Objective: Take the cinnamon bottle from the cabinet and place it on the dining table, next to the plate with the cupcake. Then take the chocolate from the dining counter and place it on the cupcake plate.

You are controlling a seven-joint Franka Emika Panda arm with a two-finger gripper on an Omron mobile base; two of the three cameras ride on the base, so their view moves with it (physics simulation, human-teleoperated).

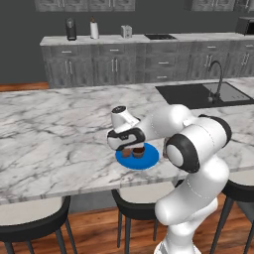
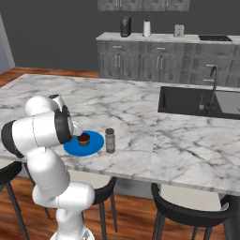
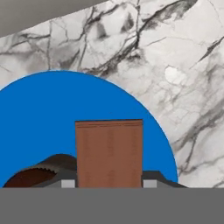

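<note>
My gripper (image 1: 126,148) hangs just above the left part of the blue plate (image 1: 149,159), shut on the chocolate (image 1: 126,153), a thin brown bar. In the hand view the chocolate (image 3: 109,153) stands upright between the fingertips (image 3: 150,183) of the gripper (image 3: 109,184) over the plate (image 3: 48,118). The cupcake (image 3: 28,177) sits close beside it. From the right base view, the cupcake (image 2: 84,139) rests on the plate (image 2: 93,143), and the cinnamon bottle (image 2: 110,140) stands upright on the dining table (image 2: 140,112), just right of the plate. The cabinet is in view at the back.
A dark sink basin (image 1: 198,94) with a faucet (image 1: 218,74) lies at the table's far right. Black stools (image 1: 34,218) stand along the near edge. A back counter (image 1: 149,37) carries small appliances. My arm's white elbow (image 1: 196,146) looms over the plate's right side.
</note>
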